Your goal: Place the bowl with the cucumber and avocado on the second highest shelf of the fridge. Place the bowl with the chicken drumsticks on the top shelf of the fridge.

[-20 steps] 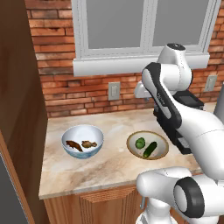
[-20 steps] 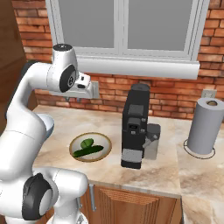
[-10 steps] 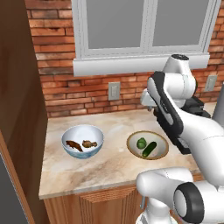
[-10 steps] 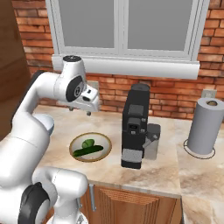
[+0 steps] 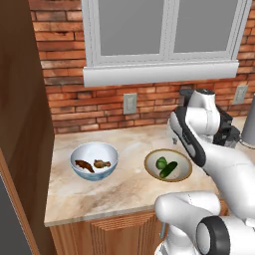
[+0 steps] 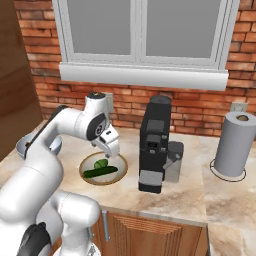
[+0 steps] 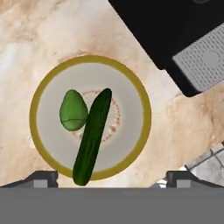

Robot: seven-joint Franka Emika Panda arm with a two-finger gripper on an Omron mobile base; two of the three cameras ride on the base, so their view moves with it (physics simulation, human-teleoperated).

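A shallow yellow-rimmed bowl (image 7: 148, 116) sits on the counter with the long dark cucumber (image 7: 92, 138) and the pale green avocado (image 7: 73, 110) in it. My gripper (image 7: 112, 179) hangs above this bowl, open, its fingertips (image 7: 41, 177) wide apart and nothing between them. From the right base view the gripper (image 6: 111, 149) is just above the bowl's (image 6: 122, 172) far edge. A blue-white bowl (image 5: 94, 174) with two brown chicken drumsticks (image 5: 84, 165) stands to the left of the shallow bowl (image 5: 183, 169). The fridge shelves are out of view.
A black coffee machine (image 6: 155, 145) stands close to the right of the shallow bowl, with a paper towel roll (image 6: 235, 145) farther right. A tall brown wooden cabinet (image 5: 22, 124) bounds the counter on the left. Brick wall and window sill run behind.
The arm has swung down and the gripper has dropped from near the window sill to just above the shallow bowl. Both bowls stay put.
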